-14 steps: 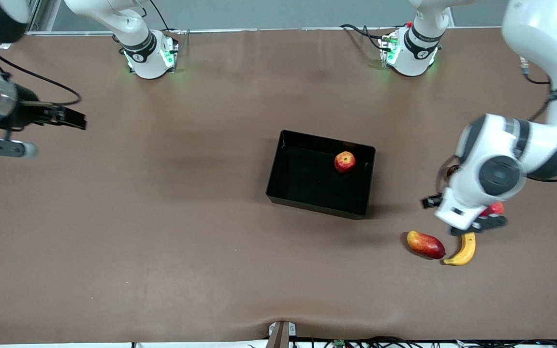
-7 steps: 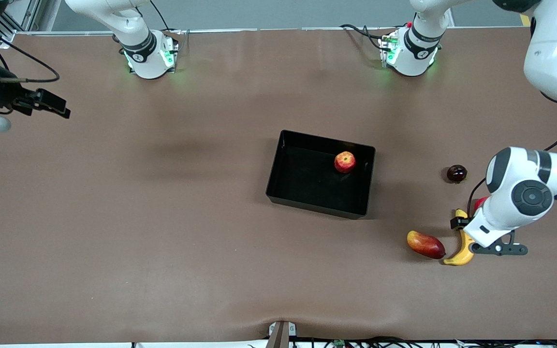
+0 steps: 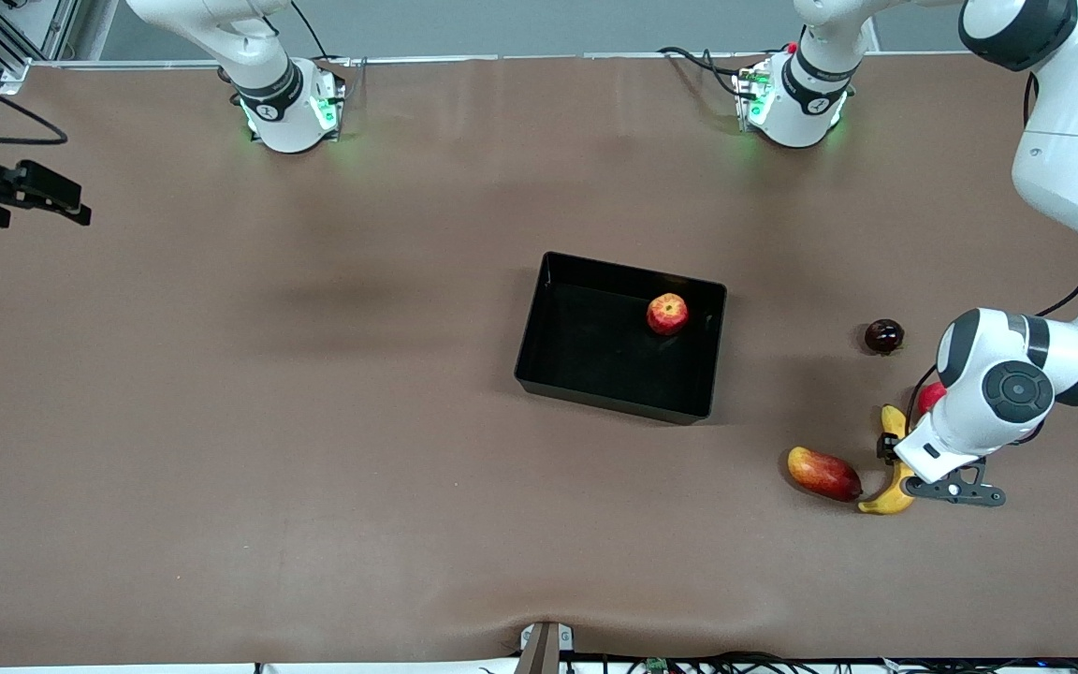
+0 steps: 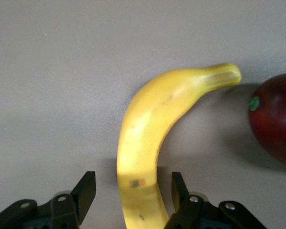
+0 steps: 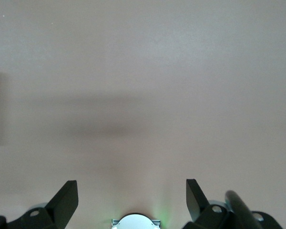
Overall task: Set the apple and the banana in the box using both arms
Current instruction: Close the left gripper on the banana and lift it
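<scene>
The yellow banana (image 3: 892, 498) lies on the table near the left arm's end, nearer to the front camera than the box. My left gripper (image 3: 902, 459) is low over its middle. In the left wrist view the gripper (image 4: 132, 191) is open, with one finger (image 4: 86, 188) on each side of the banana (image 4: 152, 124), apart from it. The apple (image 3: 667, 314) lies inside the black box (image 3: 614, 398), by the wall toward the left arm's end. My right gripper (image 3: 43, 192) is open and empty over the table's edge at the right arm's end, and only bare table and part of a white robot arm's base show between its fingers (image 5: 66, 198).
A red-yellow mango-like fruit (image 3: 823, 473) lies right beside the banana's tip and also shows in the left wrist view (image 4: 275, 119). A dark round fruit (image 3: 883, 335) and a pinkish-red fruit (image 3: 930, 395), partly hidden by the left arm, lie farther from the front camera.
My left gripper has come down over the banana and now straddles it. My right arm has pulled back toward the right arm's end of the table.
</scene>
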Tool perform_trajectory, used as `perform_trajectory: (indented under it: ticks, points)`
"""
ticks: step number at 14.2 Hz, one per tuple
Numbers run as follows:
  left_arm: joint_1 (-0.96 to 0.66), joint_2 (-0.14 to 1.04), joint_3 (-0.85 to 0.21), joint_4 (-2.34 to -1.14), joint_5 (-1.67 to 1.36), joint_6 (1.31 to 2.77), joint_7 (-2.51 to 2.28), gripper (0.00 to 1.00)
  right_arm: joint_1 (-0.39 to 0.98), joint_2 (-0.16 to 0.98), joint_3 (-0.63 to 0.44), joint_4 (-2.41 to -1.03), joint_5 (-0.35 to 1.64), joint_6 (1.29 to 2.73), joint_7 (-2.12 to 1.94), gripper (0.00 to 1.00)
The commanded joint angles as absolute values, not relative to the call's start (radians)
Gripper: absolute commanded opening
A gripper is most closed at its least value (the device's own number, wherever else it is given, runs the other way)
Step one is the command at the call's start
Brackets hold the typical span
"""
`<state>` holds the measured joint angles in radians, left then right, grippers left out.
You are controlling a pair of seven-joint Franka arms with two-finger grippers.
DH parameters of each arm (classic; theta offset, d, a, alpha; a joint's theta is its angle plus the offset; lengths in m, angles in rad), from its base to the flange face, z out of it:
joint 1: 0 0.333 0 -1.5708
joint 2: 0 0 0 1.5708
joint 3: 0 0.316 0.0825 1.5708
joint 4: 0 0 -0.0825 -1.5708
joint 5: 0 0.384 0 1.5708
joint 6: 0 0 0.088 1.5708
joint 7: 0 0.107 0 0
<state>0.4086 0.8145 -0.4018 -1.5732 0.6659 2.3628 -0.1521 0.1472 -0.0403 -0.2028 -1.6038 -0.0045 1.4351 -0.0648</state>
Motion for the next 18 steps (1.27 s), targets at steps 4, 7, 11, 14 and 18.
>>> perform_trajectory:
  ticks: [4, 7, 11, 14, 18]
  points:
    - [0.417, 0.793, -0.411, -1.568, 0.672, 2.349, -0.158, 0.00, 0.123, -0.015, -0.181, -1.565, -0.028, 1.411, -0.086, 1.00]
    - [0.416, 0.665, -0.468, -1.597, 0.664, 2.226, -0.160, 0.00, 0.089, -0.017, -0.176, -1.566, -0.008, 1.405, -0.084, 1.00]
    - [0.413, 0.508, -0.560, -1.589, 0.527, 2.053, -0.167, 0.00, -0.017, -0.026, -0.043, -1.568, -0.011, 1.401, -0.084, 1.00]
    - [0.405, 0.466, -0.688, -1.589, 0.445, 1.942, -0.309, 0.00, -0.011, -0.040, -0.038, -1.569, -0.009, 1.405, -0.084, 1.00]
    - [0.295, 0.482, -0.810, -1.598, 0.445, 1.890, -0.637, 0.00, -0.002, -0.061, -0.037, -1.574, -0.009, 1.414, -0.086, 1.00]
